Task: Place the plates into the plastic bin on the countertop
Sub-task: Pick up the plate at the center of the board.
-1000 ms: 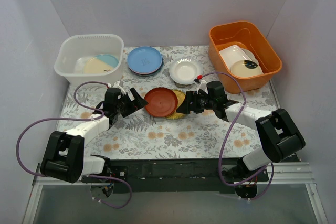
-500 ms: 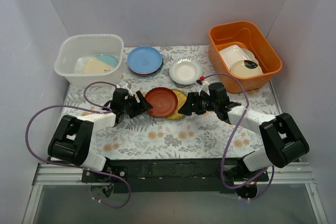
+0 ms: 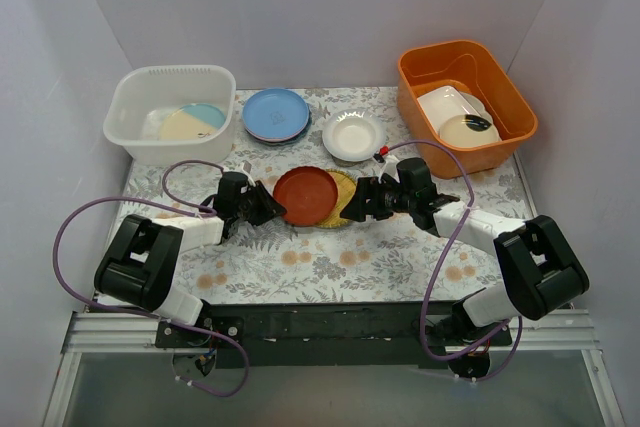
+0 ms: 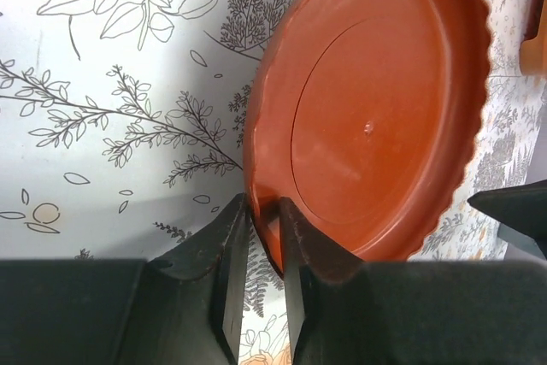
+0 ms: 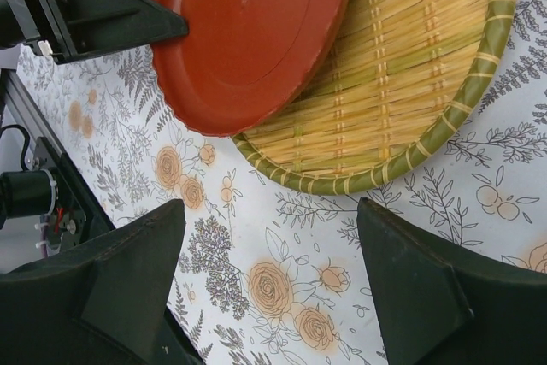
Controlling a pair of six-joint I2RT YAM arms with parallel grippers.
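The translucent plastic bin [image 3: 130, 112] sat rear left, well apart. The left gripper [image 4: 263, 211] clamped the glossy red plate [image 4: 376, 117] by its fluted rim. That plate overlapped a woven yellow plate [image 5: 410, 83]. The right gripper [image 5: 269, 237] gaped wide over open countertop [image 3: 330, 257].

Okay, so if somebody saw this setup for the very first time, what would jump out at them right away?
The red plate in the middle of the countertop stands out first: it lies partly over a yellow woven plate, and the left gripper pinches its rim. The right gripper hangs open just beside the yellow one. Next comes the bright orange tub at the back right, opposite the translucent plastic bin at the back left.
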